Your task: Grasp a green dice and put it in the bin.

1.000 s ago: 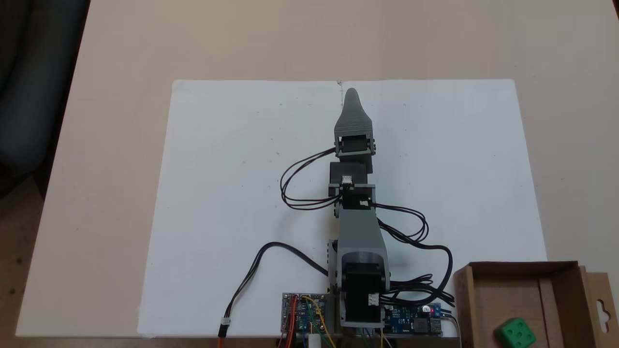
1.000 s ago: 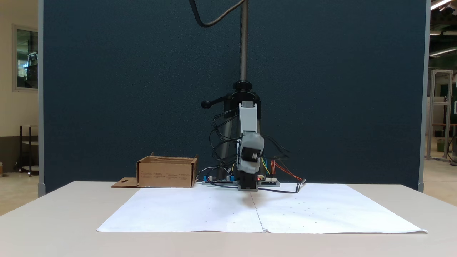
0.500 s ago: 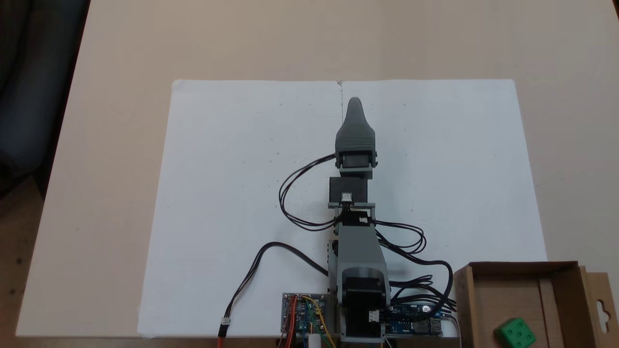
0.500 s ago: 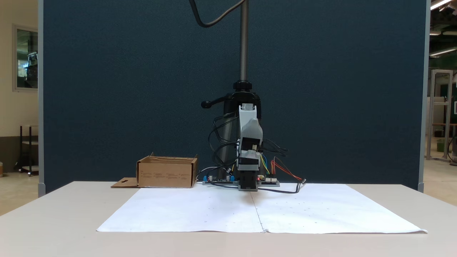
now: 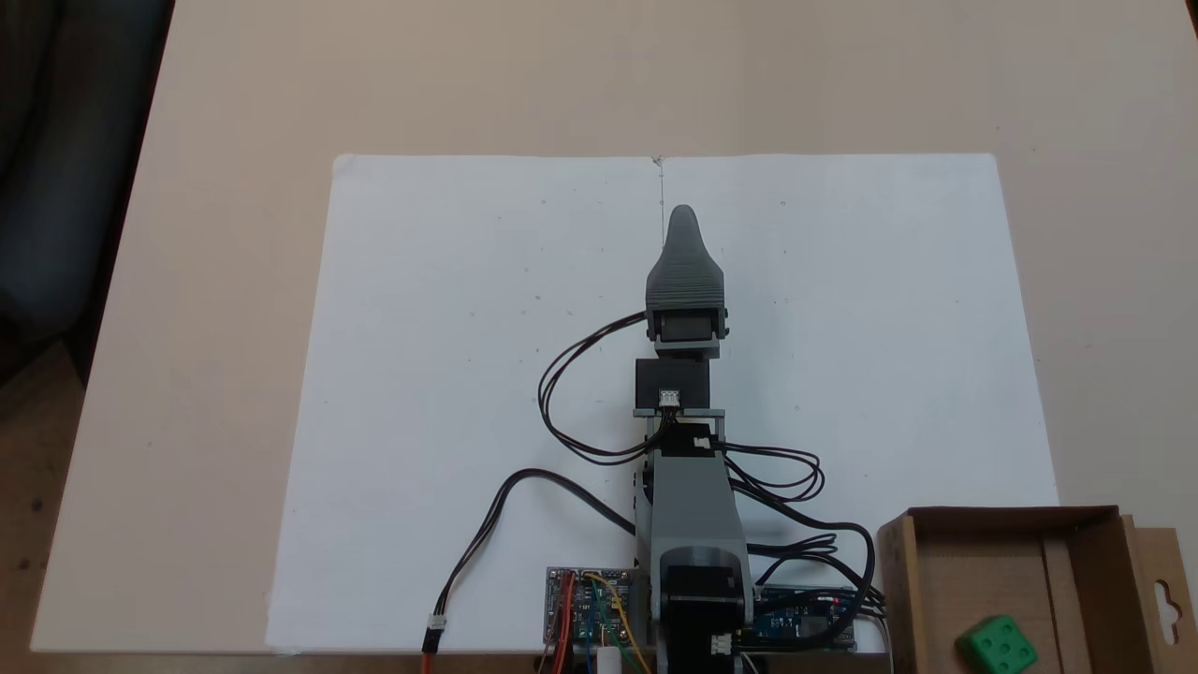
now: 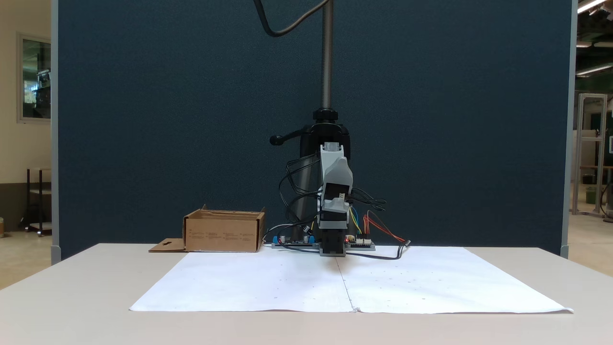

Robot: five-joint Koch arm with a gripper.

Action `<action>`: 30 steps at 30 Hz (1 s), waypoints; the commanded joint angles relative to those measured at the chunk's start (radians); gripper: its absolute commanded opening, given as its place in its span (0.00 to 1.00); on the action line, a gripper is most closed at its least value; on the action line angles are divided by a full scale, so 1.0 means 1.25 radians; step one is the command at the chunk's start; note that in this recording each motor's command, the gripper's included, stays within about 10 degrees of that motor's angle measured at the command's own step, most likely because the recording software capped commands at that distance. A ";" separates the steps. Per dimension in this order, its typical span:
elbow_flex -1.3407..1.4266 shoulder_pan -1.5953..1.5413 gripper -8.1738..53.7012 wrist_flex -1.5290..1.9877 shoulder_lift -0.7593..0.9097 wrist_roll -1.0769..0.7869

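Well inside bin (image 5: 1086, 538): green dice (image 5: 996, 645).

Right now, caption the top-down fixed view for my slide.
Green dice rests inside the cardboard bin while the arm stretches over white paper.

Arm (image 5: 691, 487) folded, centered; jaws stacked, single tip visible, gripper (image 5: 682, 217) state unclear.

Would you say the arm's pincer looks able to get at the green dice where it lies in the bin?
Probably yes. The green dice lies in the open-topped bin, uncovered. The pincer points away over the white paper, so the arm would have to swing round beside its base.
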 commanded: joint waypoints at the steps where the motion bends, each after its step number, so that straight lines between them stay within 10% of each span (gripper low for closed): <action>1: 0.053 0.002 0.92 -0.061 0.079 0.044; 30: 0.054 0.072 0.81 -0.026 0.081 0.052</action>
